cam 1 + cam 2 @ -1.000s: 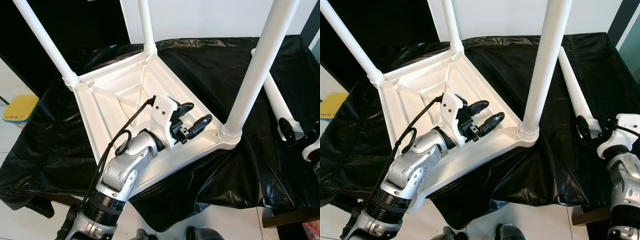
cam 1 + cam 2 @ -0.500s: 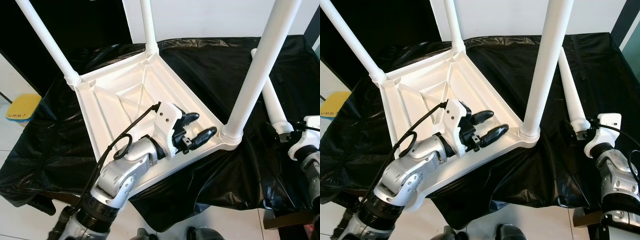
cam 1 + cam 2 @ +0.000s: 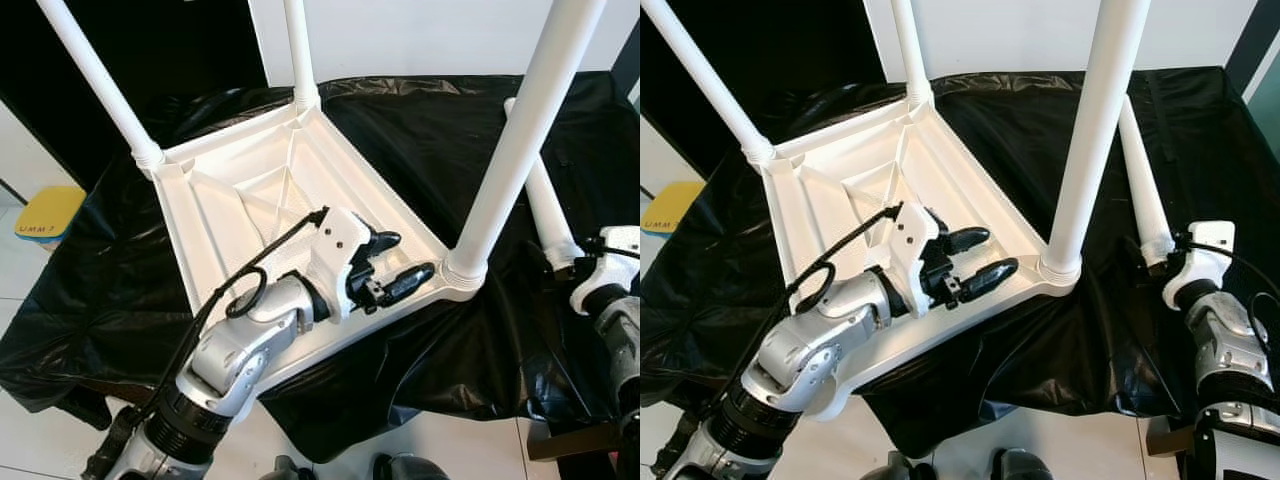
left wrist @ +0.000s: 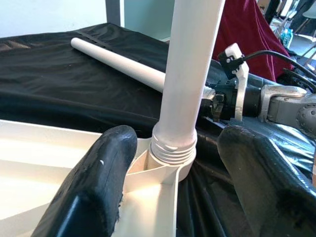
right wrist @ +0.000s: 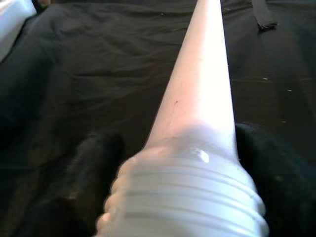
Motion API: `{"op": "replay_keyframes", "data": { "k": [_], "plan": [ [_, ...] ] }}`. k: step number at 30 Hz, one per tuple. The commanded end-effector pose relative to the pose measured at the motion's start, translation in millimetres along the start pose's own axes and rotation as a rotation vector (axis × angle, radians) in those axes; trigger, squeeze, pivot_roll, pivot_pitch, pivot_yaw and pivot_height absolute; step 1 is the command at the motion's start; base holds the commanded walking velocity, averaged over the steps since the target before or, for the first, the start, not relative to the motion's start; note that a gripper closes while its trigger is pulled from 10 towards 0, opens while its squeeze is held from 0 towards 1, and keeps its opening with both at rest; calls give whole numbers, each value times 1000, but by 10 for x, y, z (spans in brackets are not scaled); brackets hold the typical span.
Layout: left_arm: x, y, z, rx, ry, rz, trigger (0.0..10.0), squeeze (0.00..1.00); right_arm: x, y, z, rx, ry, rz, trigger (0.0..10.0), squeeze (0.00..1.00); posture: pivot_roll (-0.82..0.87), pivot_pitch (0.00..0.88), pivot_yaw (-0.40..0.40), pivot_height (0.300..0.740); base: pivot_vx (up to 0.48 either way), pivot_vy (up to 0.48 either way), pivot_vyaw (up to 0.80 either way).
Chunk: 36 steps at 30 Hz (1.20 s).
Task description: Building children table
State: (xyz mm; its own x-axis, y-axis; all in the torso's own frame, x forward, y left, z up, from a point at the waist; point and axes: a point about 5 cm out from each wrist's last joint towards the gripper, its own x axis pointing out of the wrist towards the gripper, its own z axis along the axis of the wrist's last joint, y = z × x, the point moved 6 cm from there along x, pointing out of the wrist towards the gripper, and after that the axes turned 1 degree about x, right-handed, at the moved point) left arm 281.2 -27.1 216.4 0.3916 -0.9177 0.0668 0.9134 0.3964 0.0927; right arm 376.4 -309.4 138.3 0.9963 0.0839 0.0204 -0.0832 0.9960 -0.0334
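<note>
While the left end effector (image 3: 392, 264) rests open on the upturned table (image 3: 230, 190), the right end effector (image 3: 1162, 259), open around the loose leg (image 3: 1140, 180), should align threads squarely with the empty socket; avoid cross-threading.

one legible marking: dark lettering on the yellow pad (image 3: 47, 212) lying on the floor at the robot's left, reading roughly "umm 7"; the characters are small and the reading is uncertain. no other text readable.
</note>
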Motion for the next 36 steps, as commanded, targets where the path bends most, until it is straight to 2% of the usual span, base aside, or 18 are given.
{"op": "replay_keyframes", "data": {
  "k": [1,7,12,13,21,33,34,36],
  "plan": [
    [-29,-210,9,6,8,-176,10000,0,-33,72,-229,29,68,9,0,0,-149,117,68,740,0,0,0],
    [-35,-181,23,9,9,-158,10000,0,-50,159,-354,50,81,-6,0,0,-145,118,60,740,0,0,0],
    [-33,-150,30,11,7,-139,10000,0,-101,249,-511,44,96,-66,0,0,-143,115,56,740,0,0,0],
    [-30,-136,33,14,7,-132,10000,0,-116,278,-545,50,97,-81,10000,0,-144,116,56,740,0,0,0],
    [2,-89,55,18,-5,-108,10000,0,-154,364,-624,62,98,-138,10000,0,-161,109,54,740,0,0,0],
    [43,-72,67,8,-15,-105,10000,0,-181,493,-648,73,100,-128,10000,0,-181,89,39,740,0,0,0],
    [43,-70,69,8,-17,-104,10000,0,-189,490,-645,64,99,-132,10000,1000,-182,87,38,740,0,0,0],
    [40,-65,72,6,-19,-102,10000,0,-205,473,-637,47,100,-151,10000,1000,-182,84,37,740,0,0,0]
  ]
}}
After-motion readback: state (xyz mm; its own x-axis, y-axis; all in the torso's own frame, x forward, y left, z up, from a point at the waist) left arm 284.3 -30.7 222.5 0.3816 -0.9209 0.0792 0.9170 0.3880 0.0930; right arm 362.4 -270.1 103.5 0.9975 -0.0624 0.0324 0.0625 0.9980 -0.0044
